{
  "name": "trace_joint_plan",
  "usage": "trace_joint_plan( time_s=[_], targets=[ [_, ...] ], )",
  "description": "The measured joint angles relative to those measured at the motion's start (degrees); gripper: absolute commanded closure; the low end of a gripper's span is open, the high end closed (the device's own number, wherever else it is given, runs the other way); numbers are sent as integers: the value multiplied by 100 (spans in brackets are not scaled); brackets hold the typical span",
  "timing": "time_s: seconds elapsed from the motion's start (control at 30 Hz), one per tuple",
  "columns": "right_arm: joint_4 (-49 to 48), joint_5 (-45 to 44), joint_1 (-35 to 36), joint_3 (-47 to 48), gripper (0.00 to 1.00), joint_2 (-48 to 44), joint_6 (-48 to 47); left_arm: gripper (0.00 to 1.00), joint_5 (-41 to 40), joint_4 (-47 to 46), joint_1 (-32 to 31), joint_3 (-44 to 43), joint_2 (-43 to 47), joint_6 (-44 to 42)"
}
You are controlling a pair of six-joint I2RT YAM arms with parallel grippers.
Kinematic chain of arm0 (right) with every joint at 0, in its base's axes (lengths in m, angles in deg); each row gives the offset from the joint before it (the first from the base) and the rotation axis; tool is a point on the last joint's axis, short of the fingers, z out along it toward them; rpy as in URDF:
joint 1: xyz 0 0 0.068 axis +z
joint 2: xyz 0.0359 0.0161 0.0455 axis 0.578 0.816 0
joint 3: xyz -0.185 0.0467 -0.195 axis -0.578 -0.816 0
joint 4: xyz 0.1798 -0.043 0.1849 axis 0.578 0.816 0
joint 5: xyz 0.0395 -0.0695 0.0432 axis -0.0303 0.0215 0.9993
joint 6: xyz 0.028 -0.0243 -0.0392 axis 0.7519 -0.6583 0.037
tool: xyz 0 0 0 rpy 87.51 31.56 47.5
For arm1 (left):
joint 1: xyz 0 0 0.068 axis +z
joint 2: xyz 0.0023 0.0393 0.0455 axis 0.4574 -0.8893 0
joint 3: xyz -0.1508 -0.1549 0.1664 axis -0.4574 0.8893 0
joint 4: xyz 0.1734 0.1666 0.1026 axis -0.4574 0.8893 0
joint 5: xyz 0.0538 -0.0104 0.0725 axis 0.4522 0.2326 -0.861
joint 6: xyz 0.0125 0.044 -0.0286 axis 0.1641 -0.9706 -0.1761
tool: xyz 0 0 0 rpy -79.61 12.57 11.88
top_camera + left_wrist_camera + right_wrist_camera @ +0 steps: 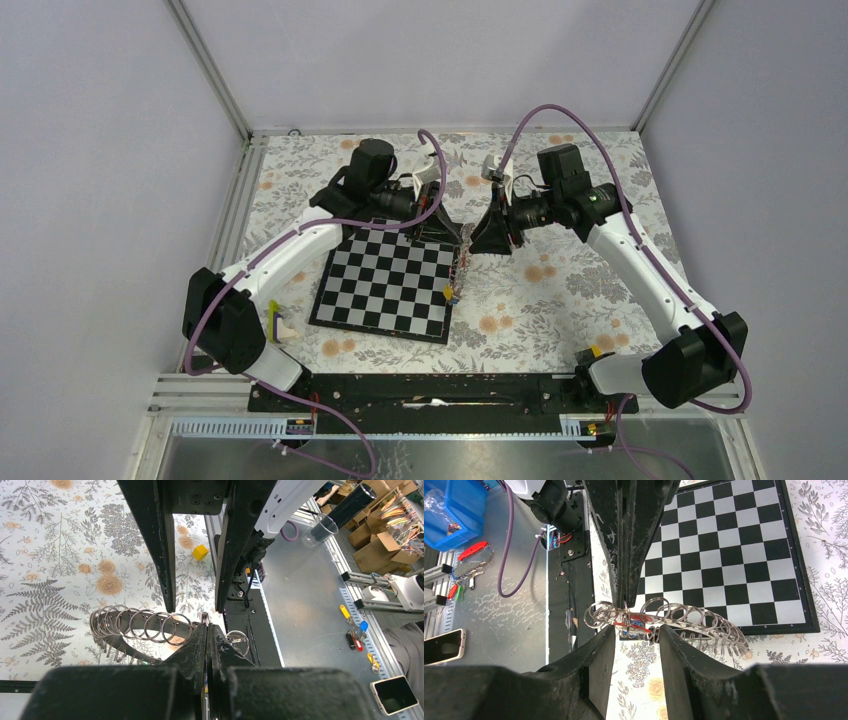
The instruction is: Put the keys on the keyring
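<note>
Steadiness counts: with the left gripper point(207, 630) pinching the keyring point(684, 616) over the edge of the chessboard point(385, 285), the spread right gripper point(634, 632) should close squarely on the red-tagged key point(638, 616).

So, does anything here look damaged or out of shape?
Yes, the keyring. It is not a flat ring: it is drawn out into a long row of loops, like a stretched spring, hanging in the air. The left tool is shut on it near one end, and the right tool stands open beside that end.
</note>
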Motion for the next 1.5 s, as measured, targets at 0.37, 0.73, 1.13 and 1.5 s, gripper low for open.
trace_joint_plan(
  time_s=[0.37, 0.73, 1.13, 1.5],
  targets=[
    [-9, 46, 0, 52, 60, 28, 39, 100, 2, -192, 0, 96, -13, 260],
    [-26, 50, 87, 52, 67, 166, 94, 100, 0, -348, 0, 122, -66, 374],
    [-24, 52, 170, 50, 92, 205, 116, 100, -4, -424, 0, 195, -76, 413],
    [203, -192, 219, 153, 100, 214, -46, 81, -101, -507, -2, 273, -76, 284]
  ],
)
